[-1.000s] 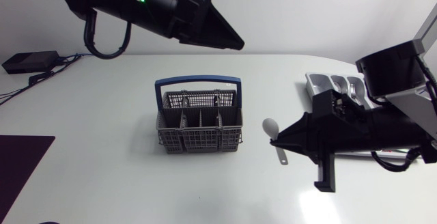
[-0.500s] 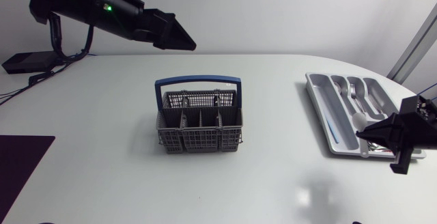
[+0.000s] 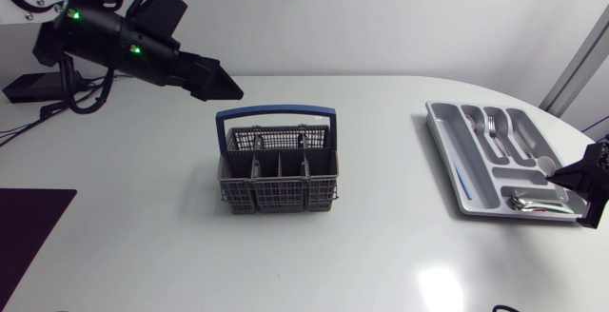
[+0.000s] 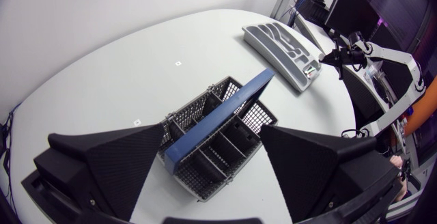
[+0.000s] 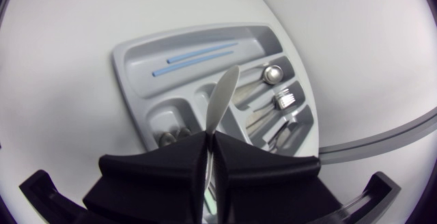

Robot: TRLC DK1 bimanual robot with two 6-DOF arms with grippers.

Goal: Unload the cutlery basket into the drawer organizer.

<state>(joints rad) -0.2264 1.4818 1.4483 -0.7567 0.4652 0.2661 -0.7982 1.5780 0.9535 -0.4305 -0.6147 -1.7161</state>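
Status, near edge first. Right end effector (image 5: 208, 139) sits over the surface's right edge. Its fingers are pinched tight partway along a slim silver metal utensil (image 5: 220, 100), probably a spoon, but it's too edge-on to confirm. The grip partway along leaves some of the length sticking out on each side, likely so it can drop into a slot without the fingers fouling the walls. Long axis runs across the fingers, with one tip pointing inward from the right edge over the light grey plastic drawer organizer (image 5: 128, 63). That puts it crosswise to the long side slot holding two thin blue sticks (image 5: 198, 55). A silver fork (image 5: 287, 100) lies in a neighbouring slot. Utensil looks to be above the tray, not resting in it.

Mid-surface: grey mesh cutlery basket with blue handle (image 3: 278, 196), upright, handle parallel to the far edge. No cutlery visible inside, so my guess is this is the last piece.

Far-left corner: left end effector (image 3: 228, 88) hangs above the surface with fingers spread wide, gripping nothing. It's aimed toward the basket, probably parked clear.
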